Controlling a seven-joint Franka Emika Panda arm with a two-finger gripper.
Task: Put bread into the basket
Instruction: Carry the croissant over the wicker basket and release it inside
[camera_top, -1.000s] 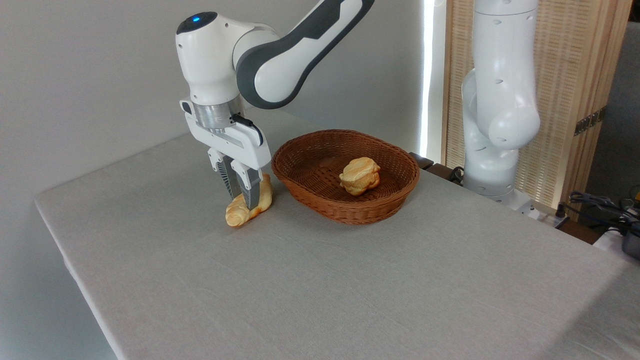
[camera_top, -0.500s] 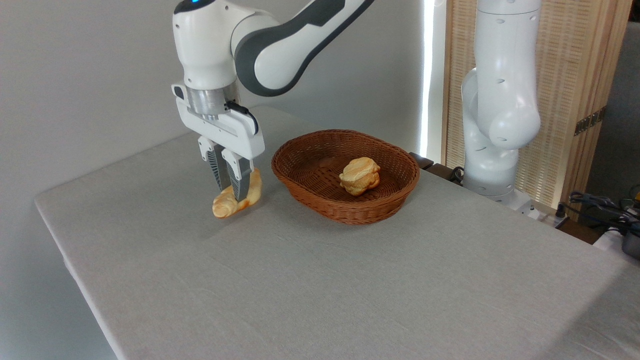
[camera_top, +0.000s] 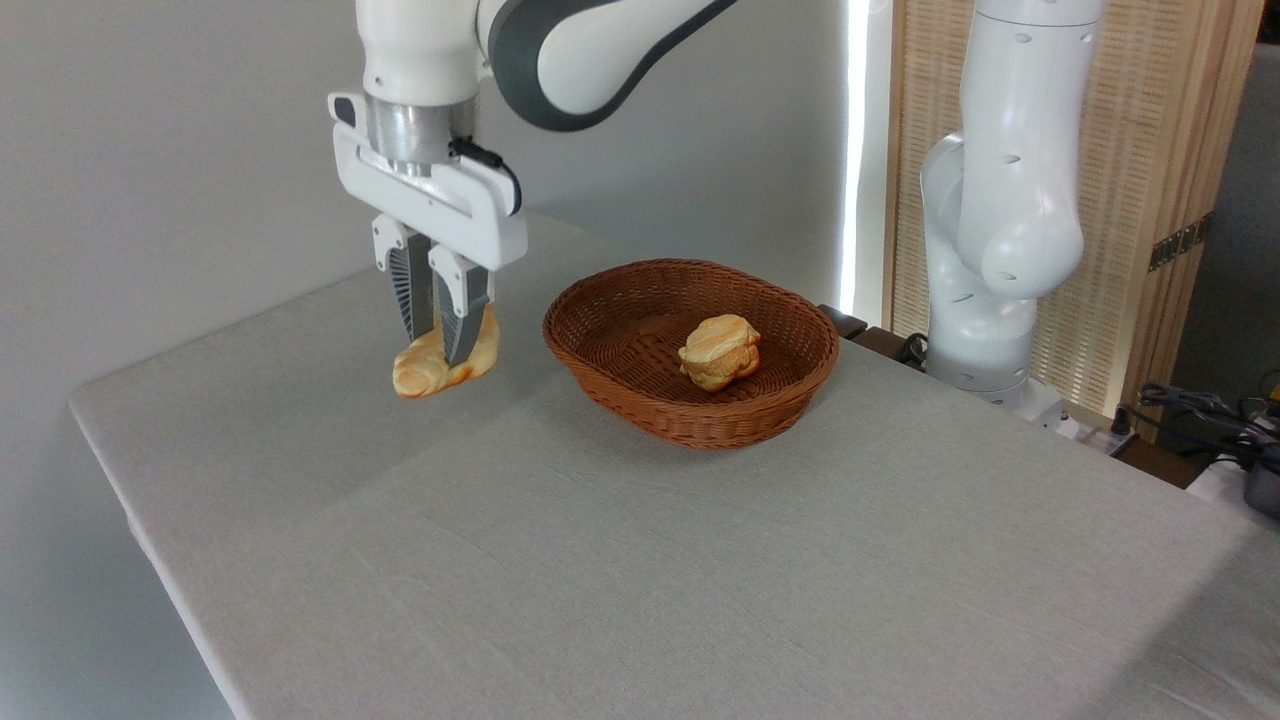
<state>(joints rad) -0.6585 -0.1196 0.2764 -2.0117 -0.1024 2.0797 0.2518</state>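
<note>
Since the earlier frames, the bread has been raised clear of the table and carried slightly toward the left edge; it was previously resting on the cloth beside the basket and is now suspended in the air. The arm's wrist has risen accordingly. No change is seen in the basket or its contents.

The gripper is clamped on the bread, with both ribbed grey fingers pointed downward and pressed against the loaf near its middle. The jaws are held narrowly apart by the width of the loaf.

The bread is presented as an elongated golden-yellow loaf with tapered ends. Its lower left end is rounded and paler, with browner shading along the underside. The loaf is tilted, the left end hanging lower and the right end raised behind the fingers. Part of its middle is hidden by the fingers, so the braiding cannot be fully made out.

The bread is located above the table's far left area, to the left of the basket and apart from its rim.

The basket is a shallow, oval, reddish-brown wicker item with a rolled rim, placed near the far edge of the table. A round, lumpy bun is seated inside it, right of centre.
</note>
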